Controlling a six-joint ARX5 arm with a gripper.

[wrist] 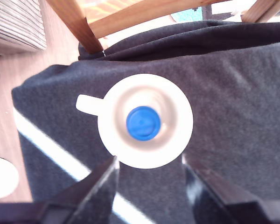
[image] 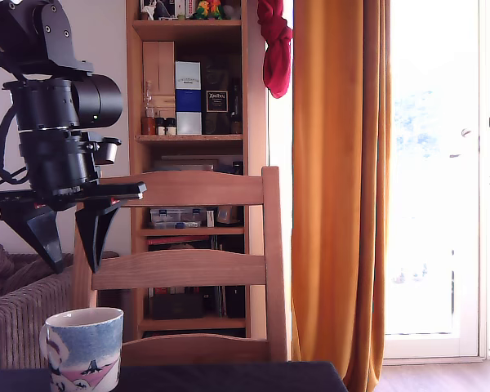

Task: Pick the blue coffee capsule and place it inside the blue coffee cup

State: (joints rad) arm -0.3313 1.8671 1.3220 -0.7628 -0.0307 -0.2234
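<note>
Hand point(wrist: 149, 186) spread, empty — above cup point(wrist: 145, 120) | capsule point(wrist: 143, 123) inside cup — apart from hand

One blue coffee cup point(wrist: 145, 121), one blue coffee capsule point(wrist: 143, 123), one wooden chair point(image: 188, 268)

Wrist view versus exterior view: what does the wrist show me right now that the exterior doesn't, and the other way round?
Only the wrist view shows the blue coffee capsule lying inside the blue coffee cup, seen from above, plus the cup's handle and the dark cloth under it.

Only the exterior view shows the cup's painted side, the gripper raised above the cup, the bookshelf and the orange curtain.

Both show the cup, the open, empty jaws and the wooden chair.
</note>
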